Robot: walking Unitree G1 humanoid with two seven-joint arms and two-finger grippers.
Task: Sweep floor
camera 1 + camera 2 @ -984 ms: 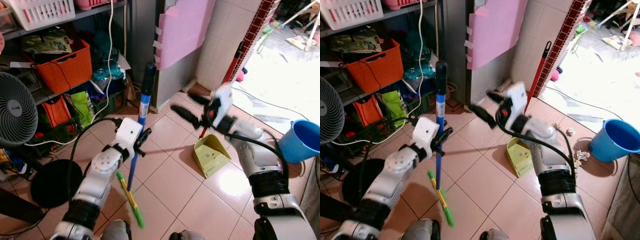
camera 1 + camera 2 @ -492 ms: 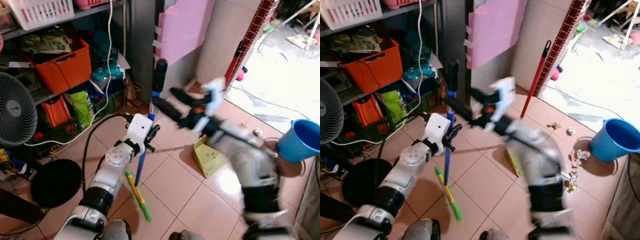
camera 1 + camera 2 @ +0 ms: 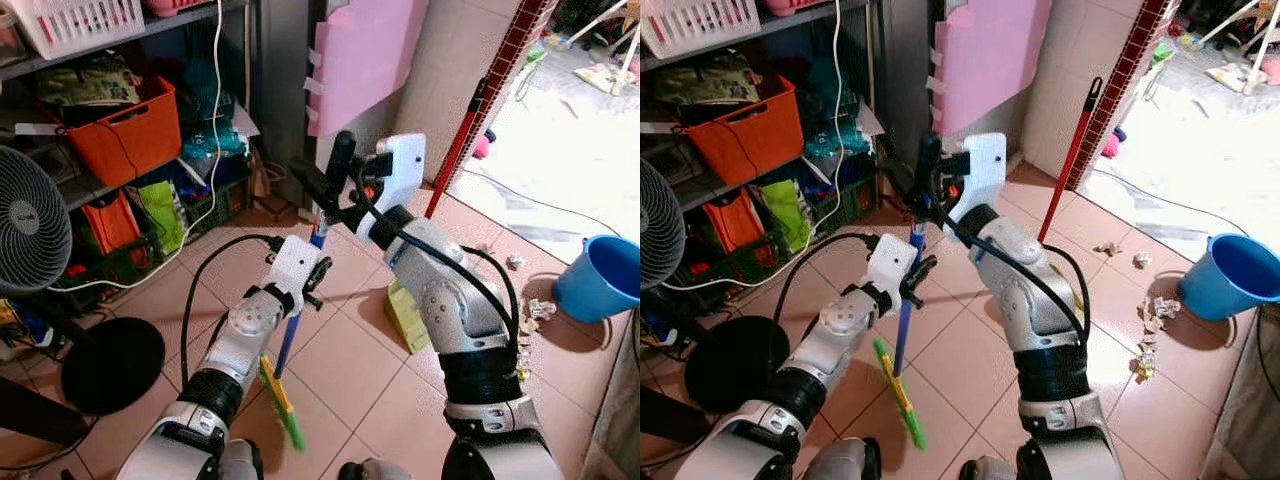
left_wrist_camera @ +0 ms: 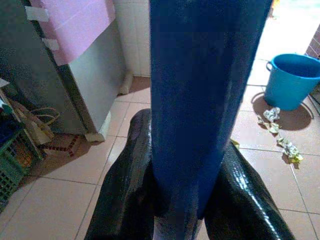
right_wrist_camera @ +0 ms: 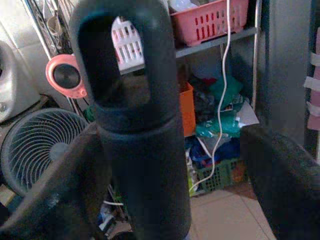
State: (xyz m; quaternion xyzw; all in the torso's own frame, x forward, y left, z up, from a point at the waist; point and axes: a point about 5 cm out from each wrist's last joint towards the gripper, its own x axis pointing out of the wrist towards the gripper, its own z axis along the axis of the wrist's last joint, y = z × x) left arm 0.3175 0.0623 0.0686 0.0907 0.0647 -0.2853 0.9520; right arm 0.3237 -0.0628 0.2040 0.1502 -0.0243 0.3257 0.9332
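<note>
**So, broom's in both grippers but no sweeping done**

The left gripper point(image 3: 312, 275) is clamped on the upper-middle shaft of the blue-handled broom with a black top grip and green-yellow bristle head point(image 3: 300, 300); in the left wrist view its two black fingers point(image 4: 125, 185) hug the blue pole tight. The right gripper point(image 3: 325, 185) is up at the black grip near the top end. In the right wrist view its fingers sit spread wide on either side of the grip with a gap showing on one side, so I'd call it open around the handle, not squeezing yet.

The broom stands nearly upright over the tan tiled floor point(image 3: 350, 370), long axis running floor to chest height, top leaning a bit away from the robot toward the pink foam board point(image 3: 365, 50). Its bristle head lies on the tiles close to the robot's feet.

Progress-wise I'd say barely started. Crumpled paper scraps point(image 3: 1150, 325) are scattered beside the blue plastic bucket point(image 3: 1230, 275), well apart from the bristles, and the yellow-green dustpan point(image 3: 405, 315) sits on the tiles behind the right arm. All the actual sweeping looks left to do.
</note>
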